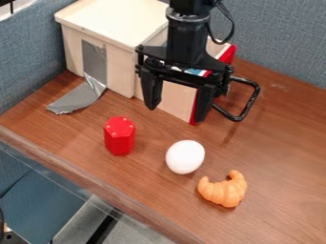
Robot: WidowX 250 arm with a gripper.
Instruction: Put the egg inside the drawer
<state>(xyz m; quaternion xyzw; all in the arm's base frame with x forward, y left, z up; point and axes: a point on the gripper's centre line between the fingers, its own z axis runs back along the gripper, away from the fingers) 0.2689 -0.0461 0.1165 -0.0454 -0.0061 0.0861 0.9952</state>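
1. Nearest is the croissant [224, 191], just beside the egg. I should keep my near finger off it, since a nudge there could set the egg rolling.
2. The egg [185, 157] sits on the table [280, 186], between the croissant and the red block [119, 137]. Picking it up is the step in hand. I should centre over it, go down straight, and close gently around its widest part (smooth shells probably slip if pinched high).
3. My gripper [176, 114] hangs beyond the egg with its fingers apart and nothing between them. It needs to come nearer before it goes down, spread evenly about the egg.
4. Farther back, the drawer [172, 97] is pulled out of the box [117, 12]. With the egg held, I should lift well over the drawer's wall, clear the handle [253, 99], and release low inside.
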